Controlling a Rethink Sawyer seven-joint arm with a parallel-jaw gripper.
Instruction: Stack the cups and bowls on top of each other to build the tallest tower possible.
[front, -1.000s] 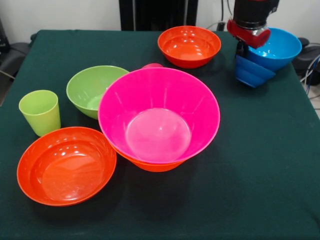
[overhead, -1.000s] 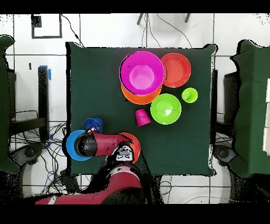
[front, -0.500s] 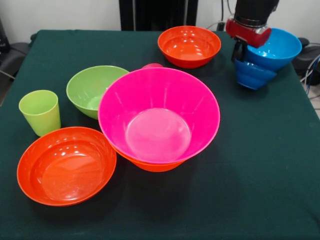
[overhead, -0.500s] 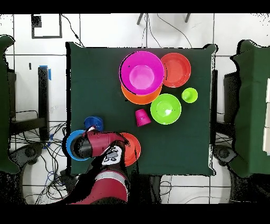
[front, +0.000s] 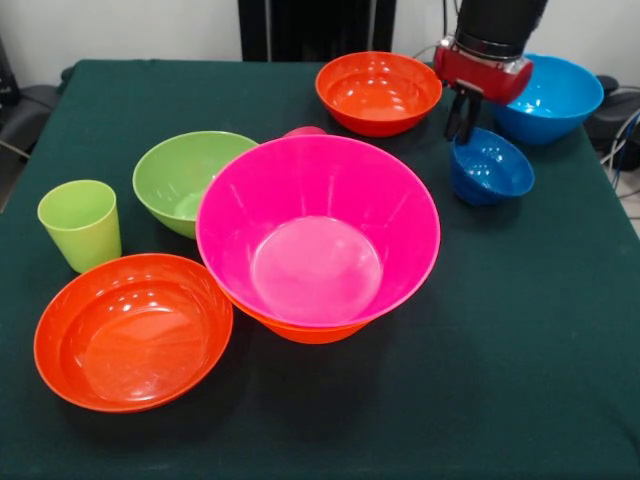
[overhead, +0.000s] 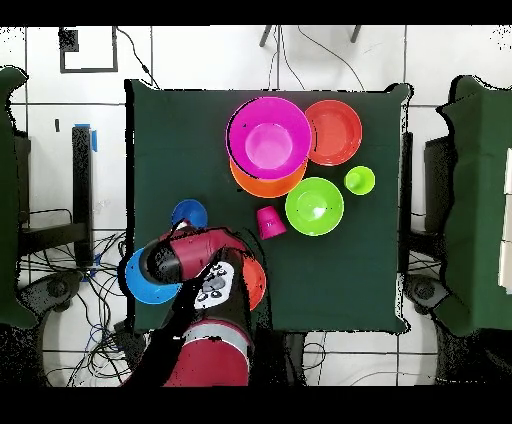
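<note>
The end effector (front: 463, 118) hangs at the rim of the small dark blue bowl (front: 491, 167), its dark fingers pinched on the bowl's edge, so it is grasping that bowl. The bowl sits upright, tipped slightly, just below and beside the end effector; whether it rests on the green-covered bench (front: 520, 340) or is lifted a little, I cannot tell. Just behind the end effector sits the light blue bowl (front: 552, 97), close to the dark blue one. On the other side of the end effector, near it, is a shallow red-orange bowl (front: 378, 92). Well away from the end effector, towards the middle of the bench, the big pink bowl (front: 318, 230) sits nested in the big orange bowl (front: 305, 330), only a strip of orange showing beneath. A red-pink cup (overhead: 269, 221) peeks out behind the pink bowl. Farther off stand the green bowl (front: 188, 180), the lime green cup (front: 80, 224) and a second red-orange bowl (front: 133, 330).
</note>
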